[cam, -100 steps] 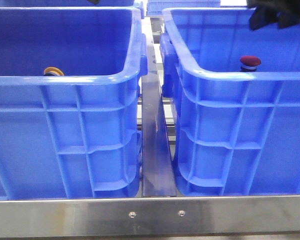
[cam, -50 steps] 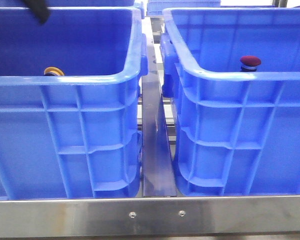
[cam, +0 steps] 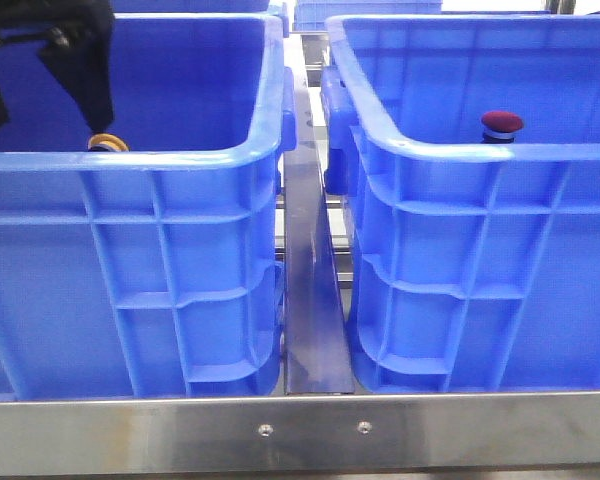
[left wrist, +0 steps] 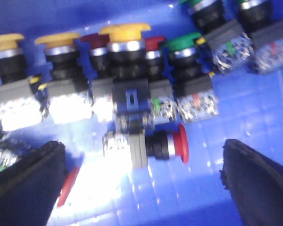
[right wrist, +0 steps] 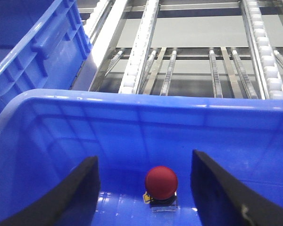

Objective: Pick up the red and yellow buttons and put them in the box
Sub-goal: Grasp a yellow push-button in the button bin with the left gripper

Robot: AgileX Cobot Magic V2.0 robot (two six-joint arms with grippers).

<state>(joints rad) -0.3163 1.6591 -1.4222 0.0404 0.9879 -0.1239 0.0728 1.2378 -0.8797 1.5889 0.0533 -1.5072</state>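
Observation:
My left gripper (cam: 48, 105) hangs open inside the left blue crate (cam: 130, 158), over a crowd of push buttons. In the left wrist view its fingers (left wrist: 26, 183) stand wide apart. A red button (left wrist: 167, 145) lies on its side just ahead of them, touching neither. Behind it stand yellow buttons (left wrist: 127, 35), with red and green ones beside them. One yellow cap (cam: 107, 142) shows over the crate rim. The box (cam: 480, 150), the right blue crate, holds one upright red button (cam: 501, 123). My right gripper (right wrist: 145, 160) is open above that red button (right wrist: 161, 182), apart from it.
A steel divider (cam: 310, 300) runs between the two crates, and a steel rail (cam: 300, 430) crosses the front. Roller conveyor tracks (right wrist: 193, 61) lie beyond the box's far wall (right wrist: 132, 101). Another blue crate (right wrist: 33, 52) stands beside it.
The left gripper has come down into the left crate from the top edge. The right gripper, at the front view's top right earlier, has left that view.

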